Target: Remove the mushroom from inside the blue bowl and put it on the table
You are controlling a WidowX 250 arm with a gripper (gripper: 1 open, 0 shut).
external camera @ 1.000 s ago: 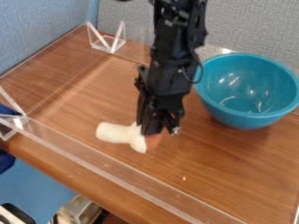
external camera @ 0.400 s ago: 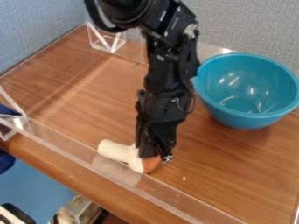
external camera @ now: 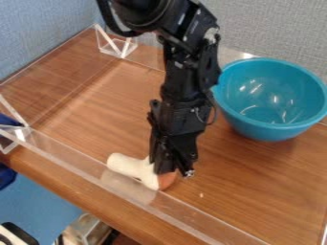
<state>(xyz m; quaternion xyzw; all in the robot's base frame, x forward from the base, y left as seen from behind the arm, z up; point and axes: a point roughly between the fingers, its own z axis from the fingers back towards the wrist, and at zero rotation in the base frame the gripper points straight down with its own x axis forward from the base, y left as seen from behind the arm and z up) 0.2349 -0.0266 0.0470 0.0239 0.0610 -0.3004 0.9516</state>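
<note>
The mushroom (external camera: 138, 172) lies sideways at the front of the table (external camera: 76, 105), its cream stem pointing left and its reddish-brown cap under my fingertips. My gripper (external camera: 167, 172) points straight down and is shut on the cap, low over the wood. The blue bowl (external camera: 270, 98) stands at the back right, holding nothing, well apart from the gripper.
A low clear acrylic wall (external camera: 115, 187) runs along the front edge just in front of the mushroom. Clear brackets (external camera: 118, 42) stand at the back left corner. A blue object (external camera: 10, 122) shows at the left edge.
The gripper has come down and toward the front edge with the mushroom, which now sits lower by the acrylic wall. Since the last half second the arm and gripper have shifted slightly right.
</note>
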